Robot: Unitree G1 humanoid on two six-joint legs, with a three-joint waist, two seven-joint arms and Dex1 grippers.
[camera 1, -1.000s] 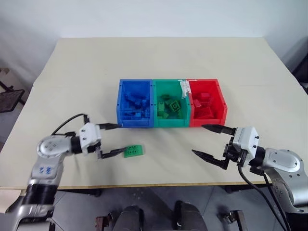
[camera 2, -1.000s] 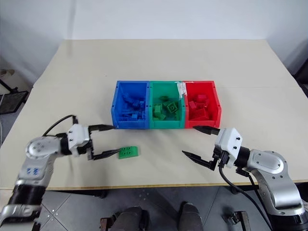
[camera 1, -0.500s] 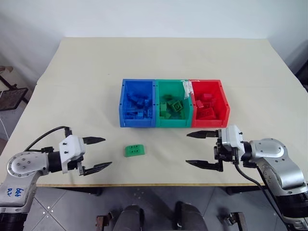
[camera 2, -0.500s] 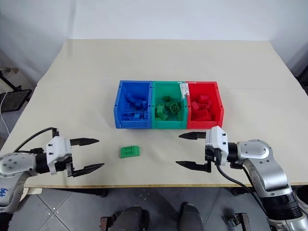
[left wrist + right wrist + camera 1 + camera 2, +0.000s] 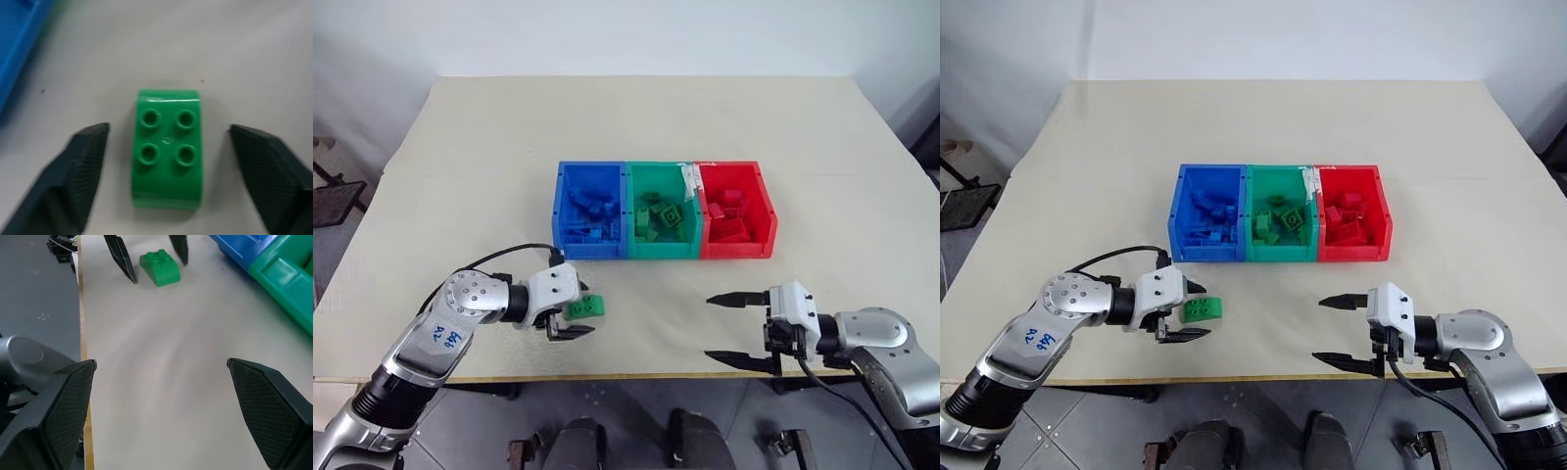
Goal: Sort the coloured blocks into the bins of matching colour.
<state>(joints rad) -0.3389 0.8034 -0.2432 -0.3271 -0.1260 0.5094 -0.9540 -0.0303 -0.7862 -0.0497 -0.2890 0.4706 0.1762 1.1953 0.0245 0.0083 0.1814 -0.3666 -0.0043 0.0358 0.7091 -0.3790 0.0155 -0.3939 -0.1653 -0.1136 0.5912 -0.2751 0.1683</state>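
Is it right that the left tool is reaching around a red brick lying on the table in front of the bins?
Not quite: the brick is green, not red, as the left wrist view shows. The left tool does reach around it on the table in front of the bins.

green brick (image 5: 167,149), blue, green, red bins (image 5: 664,211)

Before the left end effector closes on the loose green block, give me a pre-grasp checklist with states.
1. Green block between the fingers of the left end effector: ok.
2. Fingers apart from the block on both sides, not yet gripping: ok.
3. Block flat on the table, studs up: ok.
4. Green bin open-topped, room left: ok.
5. Right end effector open and away from the block: ok.
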